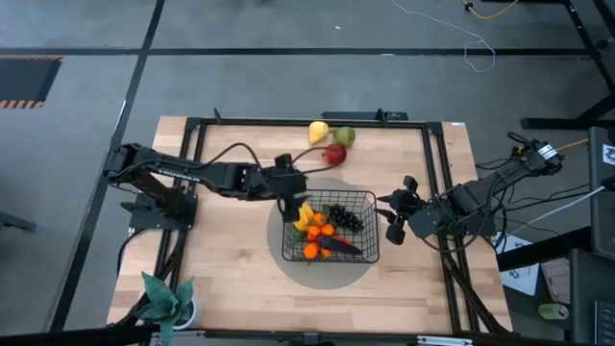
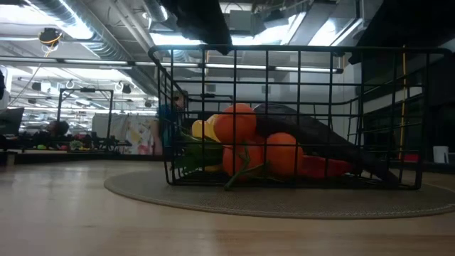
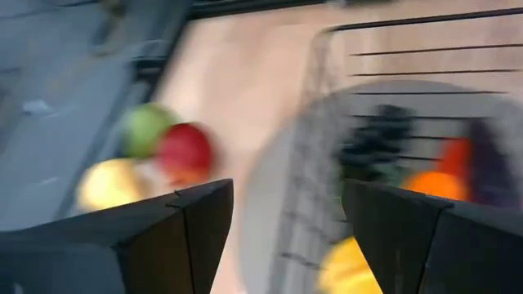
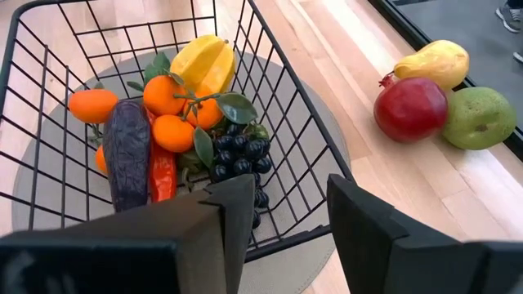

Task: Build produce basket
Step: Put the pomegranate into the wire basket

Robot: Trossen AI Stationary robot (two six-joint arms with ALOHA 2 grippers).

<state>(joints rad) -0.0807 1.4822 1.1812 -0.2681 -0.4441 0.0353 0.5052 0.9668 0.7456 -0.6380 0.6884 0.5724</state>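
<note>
Pale wooden tabletop [image 1: 221,279] inside a dark frame, with a round grey mat [image 1: 288,274] near its centre carrying the basket [image 1: 369,197]. Already inside the basket lie the yellow ridged fruit [image 4: 203,64], small oranges [image 4: 163,94], dark grapes [image 4: 237,153], purple eggplant [image 4: 127,151] and a red pepper-like piece [image 4: 162,175]. Three pieces remain outside, clustered at the far edge of the table beyond the basket: red pomegranate [image 1: 333,153], green apple [image 1: 345,136] and yellow pear [image 1: 318,132], all touching or nearly so. Principal risk, as judged: because these three sit packed together beside the frame rail, fingers descending on one may shove its neighbours and roll them off the far edge; a second risk is a finger catching the basket's wire rim and dragging it off the mat. Left gripper [image 1: 290,204] hangs over the basket's left rim, arm stretched in from the left, jaws about half open and holding nothing. Right gripper [image 1: 392,219] waits just right of the basket, arm folded, jaws parted to a moderate gap and empty.
</note>
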